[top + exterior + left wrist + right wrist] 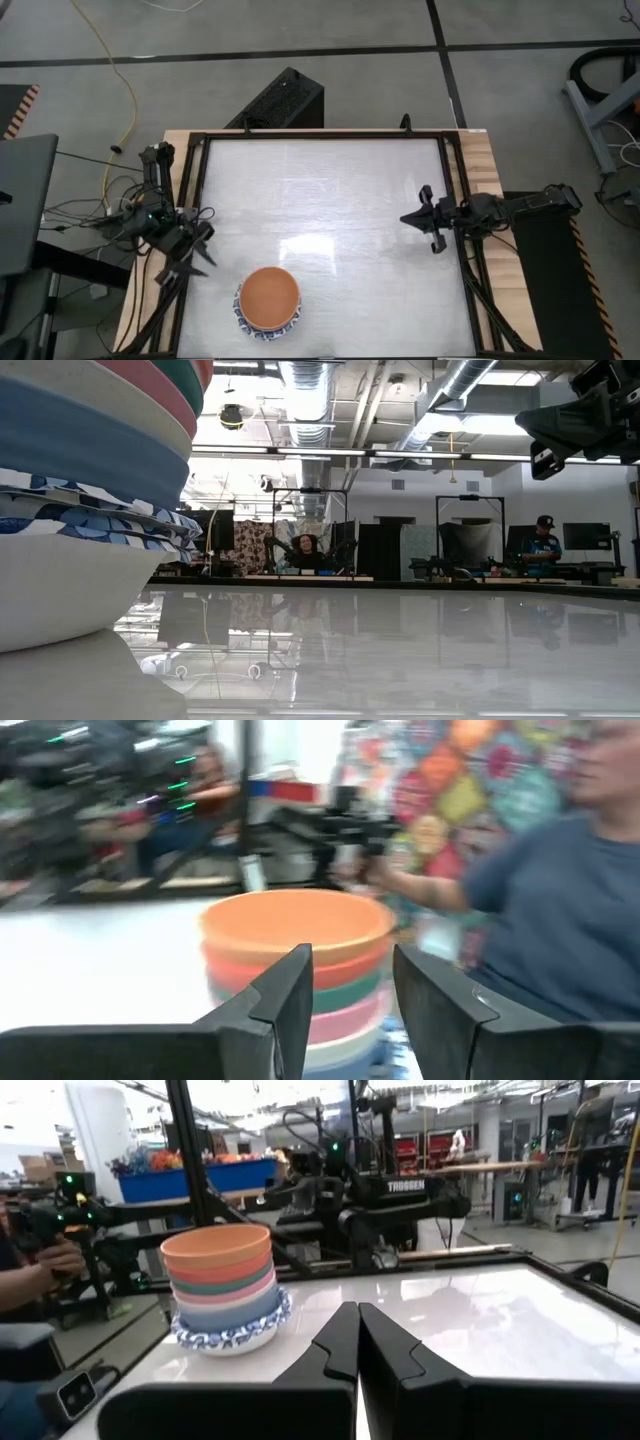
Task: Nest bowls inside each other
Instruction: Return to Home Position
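The left gripper point(200, 250) hangs at the table's left edge with its fingers point(290, 992) spread apart and nothing between them. They aim at the stack of bowls point(295, 960), which is close ahead of them. That wrist view is smeared, and the fingers cover the stack's lower bowls.

The right gripper point(410, 218) is over the table's right side, well apart from the stack. Its fingers point(385, 1345) are pressed together on nothing.

The stack point(268, 300) stands on the white table point(330, 180) near the front edge, left of the middle and just beside the left gripper. It is upright, with its long axis vertical and every mouth upward.

From above only the orange top bowl and a blue-patterned rim around it show. The right wrist view point(222, 1290) gives the side: orange, a redder band, teal, pink, pale, blue, then blue-patterned rims over white. The exact count is hard to read. In the low view the stack point(90, 480) is cut by the left and top edges.

Beyond the table, a blurred person point(560, 910) in a blue shirt is cropped by the frame.
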Tool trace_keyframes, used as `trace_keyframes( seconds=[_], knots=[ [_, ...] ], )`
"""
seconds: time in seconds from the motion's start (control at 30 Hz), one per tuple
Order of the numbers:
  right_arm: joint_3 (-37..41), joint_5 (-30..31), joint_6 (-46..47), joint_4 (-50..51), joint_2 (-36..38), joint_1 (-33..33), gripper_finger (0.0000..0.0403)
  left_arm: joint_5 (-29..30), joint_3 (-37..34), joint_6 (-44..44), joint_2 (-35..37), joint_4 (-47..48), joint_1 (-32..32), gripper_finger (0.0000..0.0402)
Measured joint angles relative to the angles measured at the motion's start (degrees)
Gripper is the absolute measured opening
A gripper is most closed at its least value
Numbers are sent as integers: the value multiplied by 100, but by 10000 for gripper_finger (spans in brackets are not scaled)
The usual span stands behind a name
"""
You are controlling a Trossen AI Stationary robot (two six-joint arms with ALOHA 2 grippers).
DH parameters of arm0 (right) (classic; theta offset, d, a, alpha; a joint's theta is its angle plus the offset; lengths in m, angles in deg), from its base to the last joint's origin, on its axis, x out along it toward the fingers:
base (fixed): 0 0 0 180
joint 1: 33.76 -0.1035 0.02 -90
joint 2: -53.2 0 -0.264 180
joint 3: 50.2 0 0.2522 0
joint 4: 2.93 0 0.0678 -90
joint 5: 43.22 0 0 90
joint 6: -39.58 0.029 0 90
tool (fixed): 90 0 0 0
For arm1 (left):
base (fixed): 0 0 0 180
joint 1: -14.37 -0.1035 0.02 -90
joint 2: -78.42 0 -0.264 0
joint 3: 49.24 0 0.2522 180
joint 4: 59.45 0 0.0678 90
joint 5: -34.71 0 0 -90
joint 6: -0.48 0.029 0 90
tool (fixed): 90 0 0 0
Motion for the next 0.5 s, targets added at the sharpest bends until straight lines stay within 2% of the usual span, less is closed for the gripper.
trace_keyframes(
  seconds=[0.1, 0.23, 0.37, 0.43, 0.5],
  knots=[
    [2, -1, -1, 87, -9, -7, 22, 554, 0, -553, 0, 111, -2, 130],
    [2, -1, 1, 224, -67, -4, 22, 769, 0, -1418, -6, 407, -2, 130],
    [2, 14, 257, -174, -42, 18, 22, 1019, 0, -1469, -4, -121, -2, 130],
    [2, -76, 120, -703, 51, 75, 23, 795, 98, -1098, 18, -496, -1, 130],
    [-4, -240, 12, -1044, 242, 147, 24, 5, 262, -674, 92, -685, 4, 130]
  ],
)
